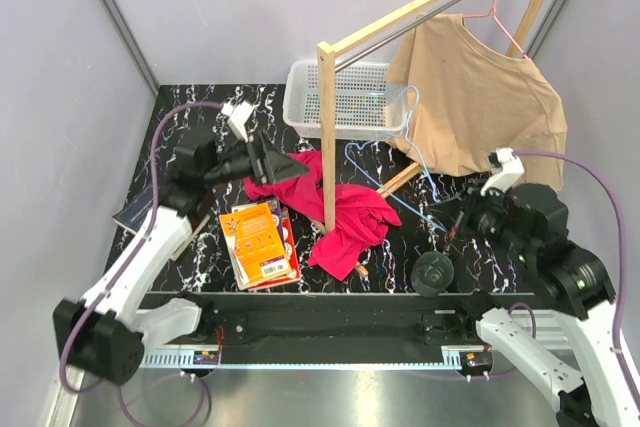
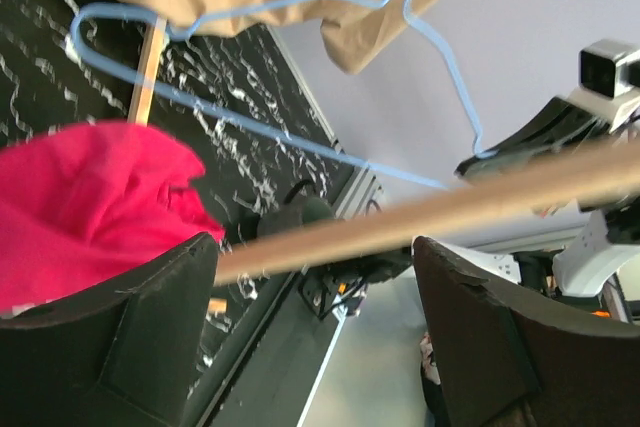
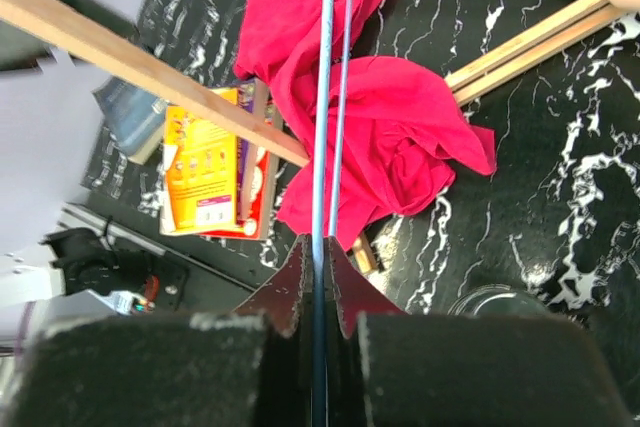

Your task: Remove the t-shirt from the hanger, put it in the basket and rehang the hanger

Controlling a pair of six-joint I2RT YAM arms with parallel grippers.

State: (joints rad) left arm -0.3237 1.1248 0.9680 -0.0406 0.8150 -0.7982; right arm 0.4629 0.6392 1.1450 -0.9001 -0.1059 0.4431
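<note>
The red t-shirt lay crumpled on the worktop at the foot of the wooden post, seemingly free of the blue hanger. It looked soft, light and limp, best pinched at a raised fold. The right hand was clamped on the hanger's thin, stiff wire. The left hand gaped empty beside the shirt.
</note>
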